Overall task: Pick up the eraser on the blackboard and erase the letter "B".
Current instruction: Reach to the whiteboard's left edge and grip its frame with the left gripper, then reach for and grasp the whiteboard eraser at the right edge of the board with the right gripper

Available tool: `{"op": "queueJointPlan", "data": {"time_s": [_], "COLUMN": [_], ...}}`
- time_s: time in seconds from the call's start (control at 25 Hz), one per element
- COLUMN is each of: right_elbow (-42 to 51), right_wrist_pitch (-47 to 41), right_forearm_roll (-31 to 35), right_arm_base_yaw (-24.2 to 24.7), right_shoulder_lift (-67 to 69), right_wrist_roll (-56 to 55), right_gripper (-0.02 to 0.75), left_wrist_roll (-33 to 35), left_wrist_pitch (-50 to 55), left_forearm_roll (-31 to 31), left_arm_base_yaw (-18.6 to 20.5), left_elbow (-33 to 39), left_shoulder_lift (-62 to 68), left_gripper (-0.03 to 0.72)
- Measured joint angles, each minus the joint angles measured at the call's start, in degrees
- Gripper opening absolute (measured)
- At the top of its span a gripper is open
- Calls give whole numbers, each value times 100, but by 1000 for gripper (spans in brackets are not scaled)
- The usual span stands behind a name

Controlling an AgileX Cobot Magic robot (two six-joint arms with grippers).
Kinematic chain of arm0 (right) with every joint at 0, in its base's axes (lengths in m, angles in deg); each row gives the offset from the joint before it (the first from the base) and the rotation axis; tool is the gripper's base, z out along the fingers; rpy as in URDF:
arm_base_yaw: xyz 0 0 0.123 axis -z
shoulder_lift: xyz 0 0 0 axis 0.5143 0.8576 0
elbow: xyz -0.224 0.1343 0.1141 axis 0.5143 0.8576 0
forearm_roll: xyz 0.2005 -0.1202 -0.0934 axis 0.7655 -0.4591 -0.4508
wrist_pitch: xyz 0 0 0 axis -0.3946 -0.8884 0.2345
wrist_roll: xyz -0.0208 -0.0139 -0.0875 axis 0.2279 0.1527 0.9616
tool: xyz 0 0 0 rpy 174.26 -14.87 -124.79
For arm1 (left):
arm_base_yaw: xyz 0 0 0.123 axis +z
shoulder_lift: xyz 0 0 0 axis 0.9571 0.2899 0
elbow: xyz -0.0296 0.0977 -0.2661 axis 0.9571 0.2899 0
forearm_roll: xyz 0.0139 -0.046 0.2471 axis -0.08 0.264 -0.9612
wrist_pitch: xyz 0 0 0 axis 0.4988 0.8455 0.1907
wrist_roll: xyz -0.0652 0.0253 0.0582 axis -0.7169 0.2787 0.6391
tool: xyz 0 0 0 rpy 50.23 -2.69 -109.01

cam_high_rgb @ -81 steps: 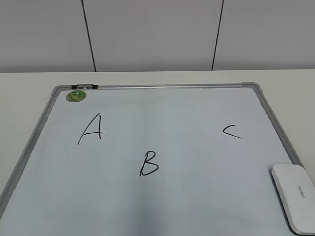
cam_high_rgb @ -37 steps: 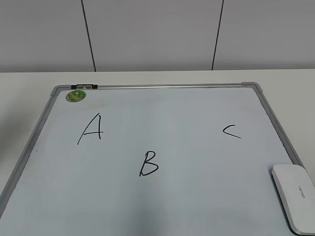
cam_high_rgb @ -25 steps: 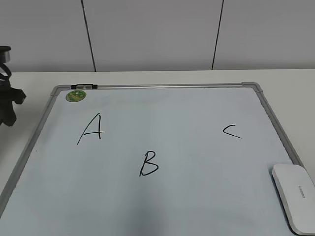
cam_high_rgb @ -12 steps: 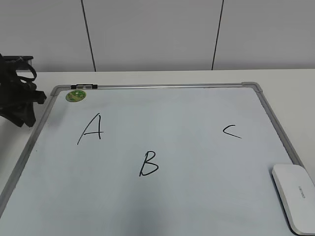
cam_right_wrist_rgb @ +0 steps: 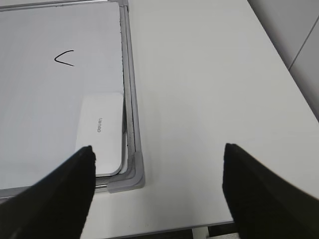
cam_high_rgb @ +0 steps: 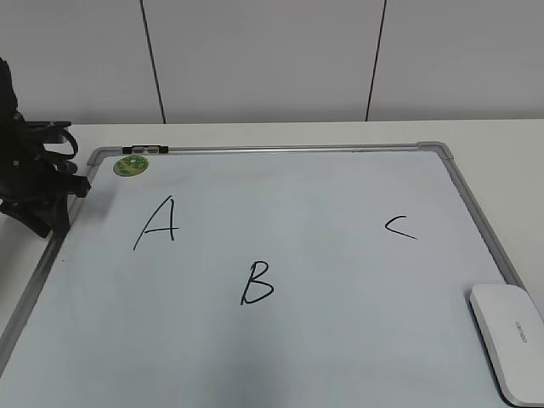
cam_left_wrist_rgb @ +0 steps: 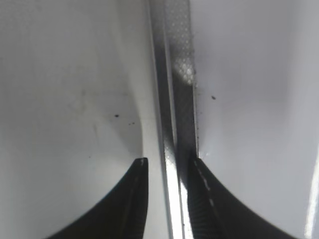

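Observation:
The eraser (cam_high_rgb: 510, 340), a white rounded block with small grey lettering, lies at the near right corner of the blackboard (cam_high_rgb: 340, 187). It also shows in the right wrist view (cam_right_wrist_rgb: 99, 132). The black letter "B" (cam_high_rgb: 257, 283) is at the board's middle, whole. My left gripper (cam_high_rgb: 51, 223) is at the board's left edge. In the left wrist view its jaws (cam_left_wrist_rgb: 168, 167) are narrowly open and straddle the grey frame (cam_left_wrist_rgb: 179, 74), with a gap at the left finger. My right gripper (cam_right_wrist_rgb: 157, 154) is wide open and empty, above the table beside the board's corner, right of the eraser.
A black "A" (cam_high_rgb: 159, 223) is left of the "B" and a black "C" (cam_high_rgb: 400, 227) is to its right. A round green sticker (cam_high_rgb: 131, 165) sits at the far left corner. White table surrounds the board; its front edge (cam_right_wrist_rgb: 199, 226) is near.
The left arm has come into view from the left and moved right and down to the board's left frame. The eraser and letters have not moved.

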Motion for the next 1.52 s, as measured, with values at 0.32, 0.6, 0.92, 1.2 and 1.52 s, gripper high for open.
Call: {"op": "queueJointPlan", "data": {"time_s": [0.32,0.6,0.92,1.2,1.52], "right_elbow": [0,0,0,0,-89], "right_wrist_pitch": [0,0,0,0,23], "right_forearm_roll": [0,0,0,-51,701], "right_arm_base_yaw": [0,0,0,0,0], "right_shoulder_lift": [0,0,0,0,537], "right_wrist_roll": [0,0,4,4,27], "right_gripper": [590,590,590,590,590], "left_wrist_roll": [-13,-128,-162,-162,-162], "left_wrist_pitch": [12,33,33,33,33], "left_forearm_roll": [0,88,101,101,101], "left_arm_base_yaw": [0,0,0,0,0], "left_elbow": [-45,-58,-58,-58,-58], "left_shoulder_lift": [72,84,84,84,84], "left_gripper": [202,27,23,23,22]}}
